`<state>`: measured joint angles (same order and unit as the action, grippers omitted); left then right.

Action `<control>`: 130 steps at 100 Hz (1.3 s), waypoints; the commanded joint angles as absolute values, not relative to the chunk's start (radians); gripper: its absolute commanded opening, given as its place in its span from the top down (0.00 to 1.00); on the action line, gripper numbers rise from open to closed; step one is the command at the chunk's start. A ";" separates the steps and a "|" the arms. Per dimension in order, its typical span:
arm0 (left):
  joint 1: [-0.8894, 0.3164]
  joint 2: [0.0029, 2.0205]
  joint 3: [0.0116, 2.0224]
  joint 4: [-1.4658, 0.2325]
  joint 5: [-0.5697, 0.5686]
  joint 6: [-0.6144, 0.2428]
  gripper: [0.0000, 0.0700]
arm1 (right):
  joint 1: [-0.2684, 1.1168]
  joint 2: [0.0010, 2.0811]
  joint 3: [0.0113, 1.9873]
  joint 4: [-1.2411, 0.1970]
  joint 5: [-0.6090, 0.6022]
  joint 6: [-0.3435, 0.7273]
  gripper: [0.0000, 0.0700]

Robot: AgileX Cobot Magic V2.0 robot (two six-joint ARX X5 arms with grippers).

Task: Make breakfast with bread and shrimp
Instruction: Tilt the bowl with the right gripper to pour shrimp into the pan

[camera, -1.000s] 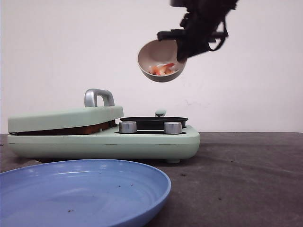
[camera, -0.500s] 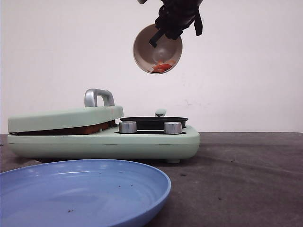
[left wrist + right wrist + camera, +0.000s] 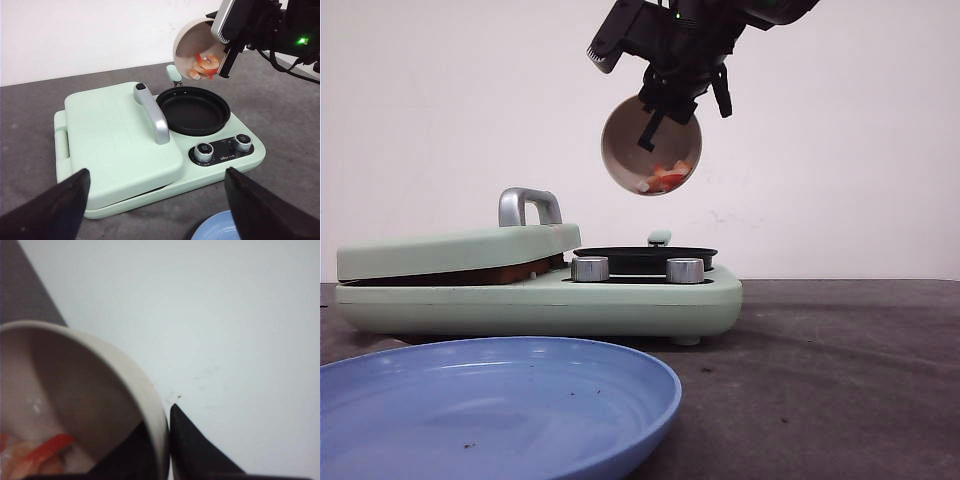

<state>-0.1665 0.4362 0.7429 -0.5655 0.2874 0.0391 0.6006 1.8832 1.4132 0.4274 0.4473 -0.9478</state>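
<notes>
Beige bowl hangs in the air in my front view, tipped steeply on its side so its mouth faces the camera, with the shrimp gathered as a few orange-pink pieces against its lowest wall. My right gripper has the bowl by the rim at about twelve o'clock, one finger inside and one outside, closed down on the wall; the right wrist view shows a dark finger pressed against the outside of the rim.

Below the bowl, at six o'clock from it, sits the round black pan on the mint-green cooker. In the left wrist view the bowl hovers over the far rim of the pan, apart from it. At nine o'clock from the pan the cooker's flat lid lies nearly shut, its metal handle standing up; a brown edge shows in the gap under the lid, and I cannot tell whether that is the bread.

A blue plate lies near the camera. My left gripper holds nothing, its fingers spread wide.
</notes>
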 commanded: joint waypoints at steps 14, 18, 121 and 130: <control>-0.168 0.437 0.744 -0.553 0.289 0.064 0.33 | 0.608 1.905 1.439 0.491 0.484 -0.978 1.00; -0.168 0.437 0.744 -0.554 0.289 0.064 0.33 | 0.608 1.905 1.439 0.505 0.483 -0.981 1.00; -0.170 0.437 0.744 -0.553 0.297 0.070 0.33 | 0.620 1.905 1.439 0.743 0.473 -1.100 1.00; -0.170 0.437 0.744 -0.553 0.297 0.071 0.33 | 0.620 1.905 1.439 0.737 0.474 -1.100 1.00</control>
<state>-0.1677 0.4362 0.7429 -0.5655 0.2920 0.0612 0.6102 1.8858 1.4132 0.7200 0.4713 -1.0966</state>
